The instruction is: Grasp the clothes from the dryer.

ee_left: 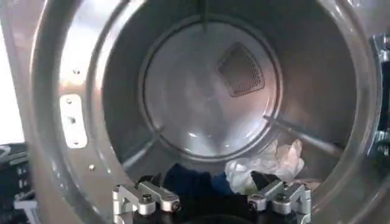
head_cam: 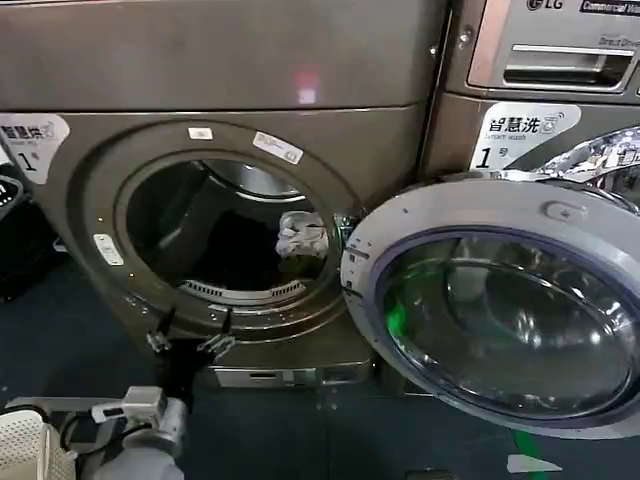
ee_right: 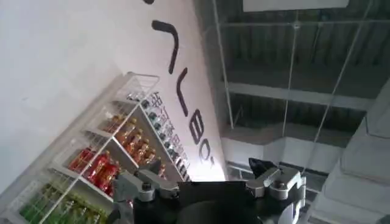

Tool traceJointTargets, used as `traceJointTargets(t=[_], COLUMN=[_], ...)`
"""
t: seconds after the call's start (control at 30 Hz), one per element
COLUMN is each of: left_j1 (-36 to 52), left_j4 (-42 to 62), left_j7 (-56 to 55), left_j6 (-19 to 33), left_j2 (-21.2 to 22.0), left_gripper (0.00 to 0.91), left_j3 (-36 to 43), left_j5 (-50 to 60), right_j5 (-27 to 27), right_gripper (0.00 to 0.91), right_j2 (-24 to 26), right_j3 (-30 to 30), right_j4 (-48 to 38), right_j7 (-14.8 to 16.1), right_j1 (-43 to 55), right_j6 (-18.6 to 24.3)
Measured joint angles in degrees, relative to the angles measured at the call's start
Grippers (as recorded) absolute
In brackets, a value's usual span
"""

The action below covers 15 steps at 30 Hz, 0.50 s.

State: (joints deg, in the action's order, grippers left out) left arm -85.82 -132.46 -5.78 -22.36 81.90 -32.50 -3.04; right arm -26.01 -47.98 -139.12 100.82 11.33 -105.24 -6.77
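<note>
The dryer (head_cam: pixel 250 70) stands with its round mouth open and its silver-rimmed glass door (head_cam: pixel 500 310) swung out to the right. Inside the drum (ee_left: pixel 207 91) lie the clothes: a crumpled whitish piece (head_cam: pixel 300 235) (ee_left: pixel 268 163) and a dark blue piece (ee_left: pixel 183 182) beside it on the drum floor. My left gripper (head_cam: pixel 188 342) (ee_left: pixel 213 199) is open at the lower rim of the mouth, just outside the drum, short of the clothes and holding nothing. My right gripper (ee_right: pixel 207 182) is open and empty, facing a wall and ceiling away from the dryer.
A second machine with a silver drawer (head_cam: pixel 560 55) stands to the right, behind the open door. A dark basket (head_cam: pixel 15 230) sits on the left and a white mesh object (head_cam: pixel 30 450) at the bottom left. A bottle shelf (ee_right: pixel 103 164) lines the wall.
</note>
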Motion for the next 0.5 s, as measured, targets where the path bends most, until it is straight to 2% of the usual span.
traceJointTargets(t=[0.27, 0.5], left_j1=[7.4, 17.7], left_j4=[4.6, 14.3], left_j7=[-0.7, -2.0], left_j6=[0.9, 2.0], left_j2=[-2.0, -2.0], left_gripper=[0.907, 0.907], left_j3=[1.9, 4.9], left_j5=[-2.3, -3.5], right_j5=[-0.6, -1.5], right_gripper=[0.907, 0.907], right_j2=[-0.2, -0.7], right_j3=[-1.9, -4.4], right_j4=[0.2, 0.4], right_j7=[0.2, 0.5], right_j1=[-1.8, -4.0], right_j6=[-0.1, -0.2])
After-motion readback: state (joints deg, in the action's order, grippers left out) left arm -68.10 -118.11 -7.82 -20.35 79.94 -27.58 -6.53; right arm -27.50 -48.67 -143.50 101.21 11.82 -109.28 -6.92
